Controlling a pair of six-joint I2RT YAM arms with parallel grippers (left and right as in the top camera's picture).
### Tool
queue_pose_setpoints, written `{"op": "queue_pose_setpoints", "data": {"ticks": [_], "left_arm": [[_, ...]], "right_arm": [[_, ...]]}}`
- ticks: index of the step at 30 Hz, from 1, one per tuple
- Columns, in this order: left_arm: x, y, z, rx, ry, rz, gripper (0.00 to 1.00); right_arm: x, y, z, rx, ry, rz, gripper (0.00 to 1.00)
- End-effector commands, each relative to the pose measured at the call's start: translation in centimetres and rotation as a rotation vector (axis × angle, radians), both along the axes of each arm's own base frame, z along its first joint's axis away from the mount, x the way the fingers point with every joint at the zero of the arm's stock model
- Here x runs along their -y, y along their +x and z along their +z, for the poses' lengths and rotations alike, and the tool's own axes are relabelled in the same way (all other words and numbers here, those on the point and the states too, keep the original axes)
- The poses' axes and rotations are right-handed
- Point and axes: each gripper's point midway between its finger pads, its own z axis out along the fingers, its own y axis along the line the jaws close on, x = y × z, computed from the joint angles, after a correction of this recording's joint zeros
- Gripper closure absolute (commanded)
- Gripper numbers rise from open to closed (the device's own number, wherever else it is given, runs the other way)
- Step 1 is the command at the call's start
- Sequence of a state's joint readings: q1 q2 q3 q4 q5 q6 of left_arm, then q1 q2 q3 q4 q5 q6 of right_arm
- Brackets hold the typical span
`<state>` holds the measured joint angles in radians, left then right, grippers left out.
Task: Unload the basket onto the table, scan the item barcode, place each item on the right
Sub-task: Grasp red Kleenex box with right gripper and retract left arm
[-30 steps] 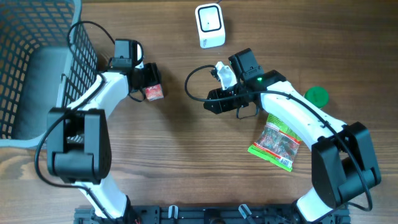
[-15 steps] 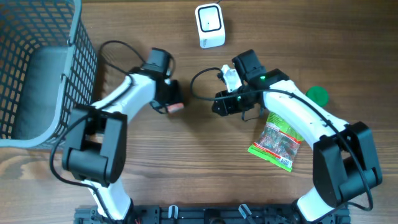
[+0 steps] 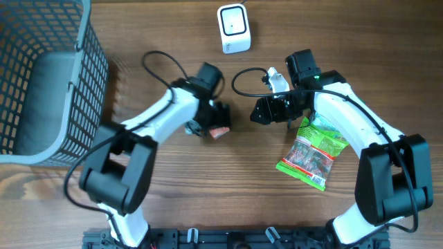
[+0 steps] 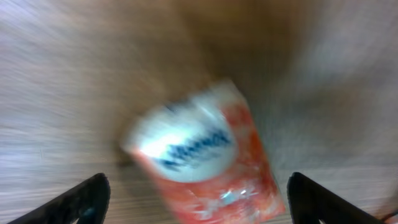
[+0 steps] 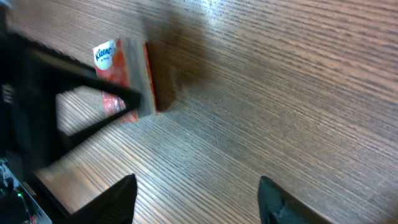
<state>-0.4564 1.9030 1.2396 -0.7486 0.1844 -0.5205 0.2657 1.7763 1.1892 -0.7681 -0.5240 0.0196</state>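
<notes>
Tissue pack (image 3: 219,132) held between left end effector (image 4: 198,196) jaws, spread wide and gripping it. Right end effector (image 5: 198,198) parted, empty. Scanner (image 3: 233,28) well apart — scan apparently not yet done.

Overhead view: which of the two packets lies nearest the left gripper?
The red tissue pack, right at the left gripper; the green packet lies partly under the right arm.

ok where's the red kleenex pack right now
In the overhead view the red kleenex pack is near the table's middle, held between the fingers of the left tool. It is left of the right tool and below the white scanner.
</notes>
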Motion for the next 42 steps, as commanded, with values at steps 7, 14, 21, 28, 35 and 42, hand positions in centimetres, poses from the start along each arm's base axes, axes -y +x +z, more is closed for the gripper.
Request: {"op": "queue_pose_setpoints", "data": {"ticks": [7, 14, 21, 28, 35, 42], "left_arm": [[-6.3, 4.7, 3.8, 0.104, -0.040, 0.179, 0.18], [-7.8, 5.2, 3.5, 0.129, 0.029, 0.185, 0.58], [-10.6, 6.0, 3.5, 0.144, 0.069, 0.248, 0.56], [-13.4, 6.5, 3.5, 0.147, 0.093, 0.311, 0.51], [-14.6, 6.5, 3.4, 0.151, 0.130, 0.333, 0.44], [-14.6, 6.5, 3.4, 0.150, 0.130, 0.333, 0.39]], "right_arm": [[-4.4, 0.5, 1.8, 0.119, 0.072, 0.101, 0.34], [-8.1, -0.5, 0.9, 0.149, 0.050, 0.159, 0.36], [-9.7, 0.0, -2.4, 0.188, -0.012, 0.163, 0.40], [-10.8, 0.1, -6.5, 0.110, 0.020, 0.149, 0.47], [-10.9, 0.2, -6.8, 0.082, 0.040, 0.120, 0.63], [-10.6, 1.5, -4.5, 0.042, 0.236, 0.104, 0.58]]}}
